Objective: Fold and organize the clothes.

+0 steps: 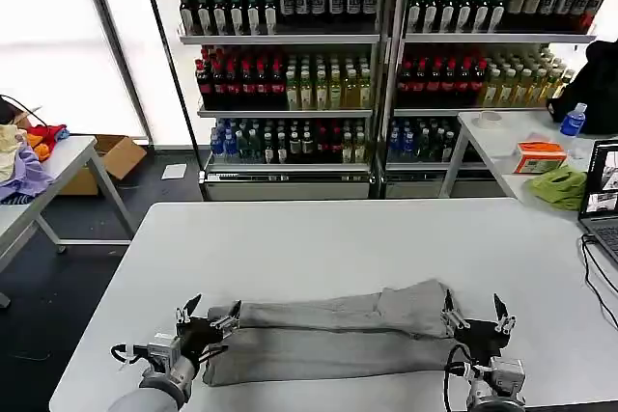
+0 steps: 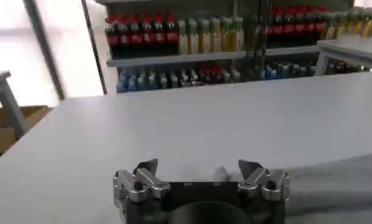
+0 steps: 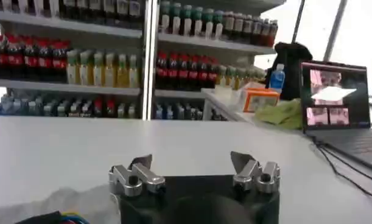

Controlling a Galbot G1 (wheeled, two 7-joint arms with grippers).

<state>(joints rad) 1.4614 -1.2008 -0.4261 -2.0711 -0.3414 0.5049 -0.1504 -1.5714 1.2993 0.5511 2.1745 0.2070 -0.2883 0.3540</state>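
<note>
A light grey shirt lies folded into a long strip across the near part of the white table. My left gripper is at the strip's left end, open, with nothing between its fingers. My right gripper is at the strip's right end, also open and empty. In the left wrist view the open gripper hovers over bare table, with the grey shirt off to one side. The right wrist view has the open gripper above the table and an edge of the shirt beside it.
A laptop with cables sits at the table's right edge. Behind it a second table holds a lime-green cloth and an orange box. Bottle shelves stand at the back. A side table on the left carries a coloured fabric heap.
</note>
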